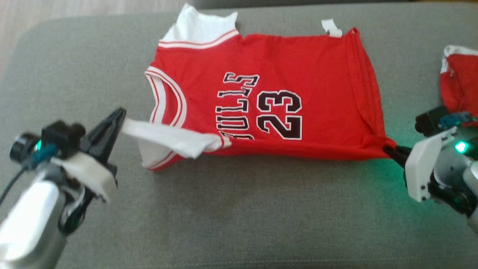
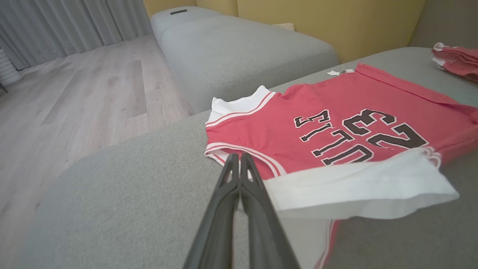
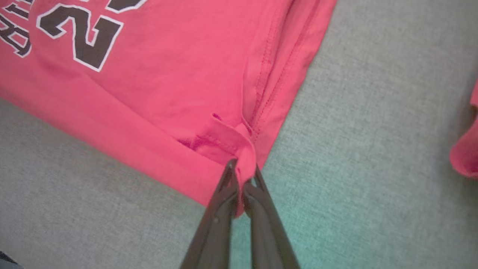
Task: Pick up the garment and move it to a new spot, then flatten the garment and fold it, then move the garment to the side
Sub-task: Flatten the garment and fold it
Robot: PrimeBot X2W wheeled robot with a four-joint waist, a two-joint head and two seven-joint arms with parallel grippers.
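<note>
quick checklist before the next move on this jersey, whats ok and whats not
1. right gripper shut on the hem corner of the jersey: ok.
2. left gripper shut on the white flap: ok; how deep the bite is, cannot tell.
3. jersey lying flat: not ok, its near edge is doubled over and the white flap is lifted off it.
4. second red garment apart from the jersey: ok.
5. jersey away from the cushion's edges: not ok, its white far shoulder reaches the far edge.
</note>
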